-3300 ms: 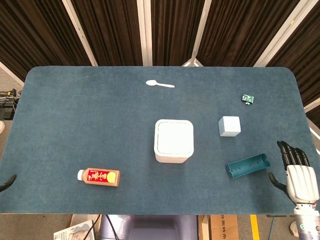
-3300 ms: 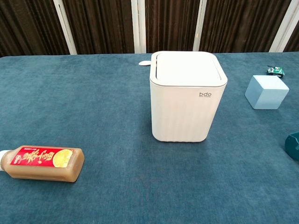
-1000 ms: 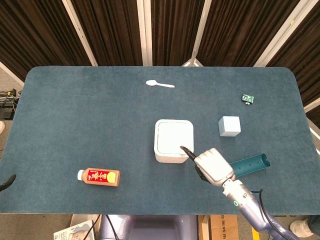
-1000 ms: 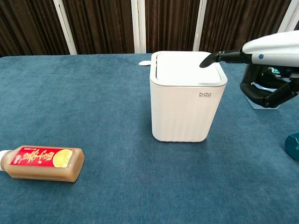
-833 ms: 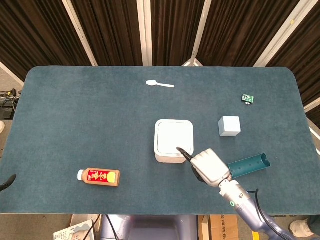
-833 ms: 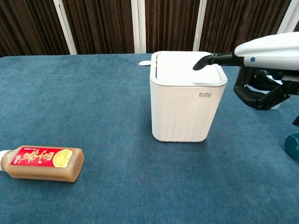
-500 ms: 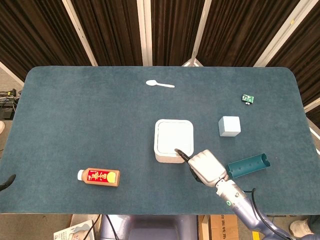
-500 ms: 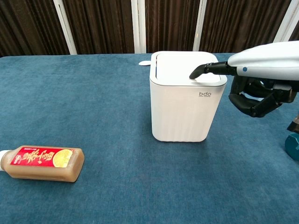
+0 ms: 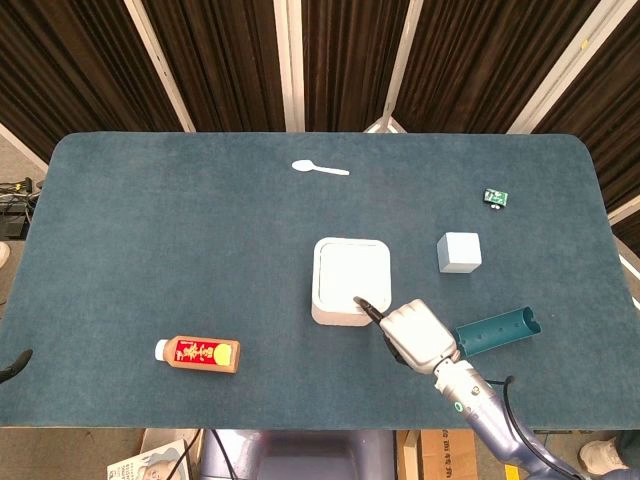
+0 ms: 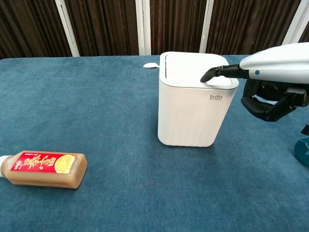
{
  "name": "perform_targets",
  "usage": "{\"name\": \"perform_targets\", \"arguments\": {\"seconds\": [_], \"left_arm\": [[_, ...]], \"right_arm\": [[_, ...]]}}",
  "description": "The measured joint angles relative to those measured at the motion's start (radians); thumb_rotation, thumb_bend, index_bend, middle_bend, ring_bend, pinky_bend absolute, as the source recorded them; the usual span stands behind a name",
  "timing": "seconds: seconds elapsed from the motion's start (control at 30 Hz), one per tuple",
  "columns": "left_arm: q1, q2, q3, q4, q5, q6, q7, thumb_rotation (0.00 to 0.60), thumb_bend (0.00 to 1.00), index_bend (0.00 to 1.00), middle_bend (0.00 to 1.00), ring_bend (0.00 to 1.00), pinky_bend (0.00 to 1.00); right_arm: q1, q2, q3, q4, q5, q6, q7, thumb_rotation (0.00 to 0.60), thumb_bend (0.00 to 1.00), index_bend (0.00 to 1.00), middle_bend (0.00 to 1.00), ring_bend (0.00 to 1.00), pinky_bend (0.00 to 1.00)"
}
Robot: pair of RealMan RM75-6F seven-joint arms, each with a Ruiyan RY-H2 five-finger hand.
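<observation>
Fingers (image 10: pixel 210 74) of your right hand (image 9: pixel 415 333): one dark-tipped finger is extended and rests on the front edge of the lid of the white bdo trash bin (image 10: pixel 195 105), while the remaining fingers are curled under the palm and hold nothing. Compared with half a second ago, the bin now leans: its top has shifted toward the robot's right while its base stays near the same spot on the blue table cover (image 9: pixel 180 250). In the head view the bin also sits slightly further right than before. The fingertip has moved right along with the lid edge. Judge this as the press dragging the whole bin instead of driving the lid down; the lid panel shows no visible opening. The bin stands at the centre of the table, just left of the teal open-ended box (image 9: pixel 497 330) and the pale blue cube (image 9: pixel 459 251). The bottled drink (image 9: pixel 199 353) lies on its side near the front left, well apart. The white spoon (image 9: pixel 319 168) and a small green packet (image 9: pixel 496 197) lie toward the far edge. Your left hand (image 9: pixel 13 365) shows only as a dark tip at the left table edge; its state cannot be told.
</observation>
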Motion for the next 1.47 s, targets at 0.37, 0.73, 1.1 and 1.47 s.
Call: {"name": "perform_targets", "arguments": {"seconds": [0.37,0.73,1.1,1.47], "left_arm": [[-0.001,0.001,0.002,-0.004,-0.003,-0.006,0.006,0.600,0.02,0.10,0.01,0.00,0.00],[-0.003,-0.006,0.002,-0.009,-0.003,-0.009,0.029,0.600,0.02,0.10,0.01,0.00,0.00],[-0.003,-0.004,0.008,-0.004,0.005,-0.010,0.033,0.600,0.02,0.10,0.01,0.00,0.00],[-0.014,0.004,0.020,-0.005,0.004,-0.046,0.045,0.600,0.02,0.10,0.01,0.00,0.00]], "right_arm": [[-0.127,0.056,0.021,0.000,-0.148,0.147,0.301,0.600,0.42,0.03,0.33,0.47,0.55],[-0.303,0.073,-0.025,0.229,-0.356,0.296,0.700,0.600,0.34,0.03,0.14,0.25,0.34],[-0.449,-0.086,-0.062,0.549,-0.434,0.513,0.729,0.600,0.34,0.03,0.12,0.21,0.28],[-0.507,-0.140,-0.078,0.656,-0.476,0.553,0.682,0.600,0.34,0.03,0.12,0.21,0.26]]}}
